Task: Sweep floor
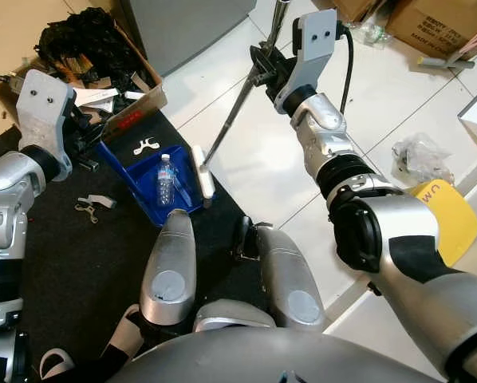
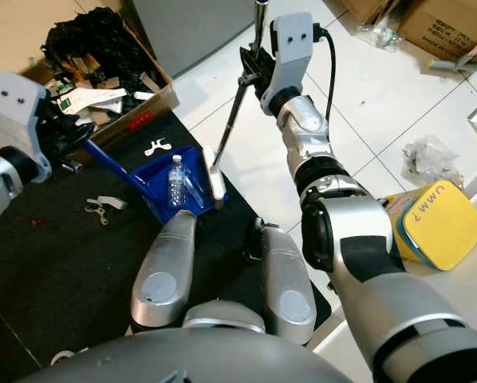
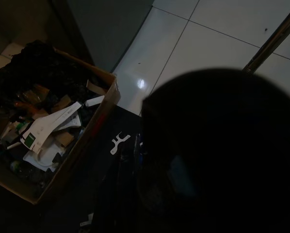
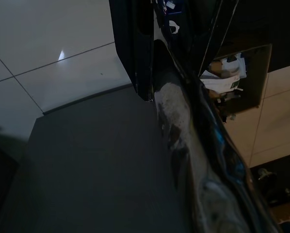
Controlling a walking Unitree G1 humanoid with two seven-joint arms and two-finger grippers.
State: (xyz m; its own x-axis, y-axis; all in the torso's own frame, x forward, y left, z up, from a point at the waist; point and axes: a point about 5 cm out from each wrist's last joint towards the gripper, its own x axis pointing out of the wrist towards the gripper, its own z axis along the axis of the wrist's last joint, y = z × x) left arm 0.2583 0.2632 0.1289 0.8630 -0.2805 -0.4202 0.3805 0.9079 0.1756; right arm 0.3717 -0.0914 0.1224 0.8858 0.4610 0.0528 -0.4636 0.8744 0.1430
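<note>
- Broom (image 1: 232,112): the metal shaft slopes from the upper right down to a small white head (image 1: 203,179) resting at the right edge of the blue dustpan (image 1: 147,171), on the border between the black mat (image 1: 71,263) and the white tiled floor (image 1: 246,159).
- Right pincer (image 1: 264,65): raised, clamped on the broom shaft high up. The grip sits far from the head, so I judge the head easy to swing wide or twist in the fingers during a stroke.
- Dustpan: it lies on the mat with a clear plastic bottle (image 1: 166,179) inside; its blue handle runs up-left toward the left pincer (image 1: 77,132).
- Left pincer: it is at the handle's end, beside the cardboard box (image 1: 135,96). Whether its fingers are closed on the handle I cannot tell; the left wrist view is mostly dark.
- Risk, pan: if the handle is not firmly held, a push from the broom head may slide or tip the pan and roll the bottle out onto the mat.
- Risk, debris: white scraps (image 1: 95,205) lie on the mat to the pan's left, well apart from the head. Reaching them means crossing the pan, which could knock it.
- Risk, surroundings: the robot's knees (image 1: 171,271) are just below the pan, and a backward stroke may strike them. A crumpled plastic bag (image 1: 420,158) and yellow lid (image 1: 446,215) lie on the tiles to the right, outside the present sweep.
</note>
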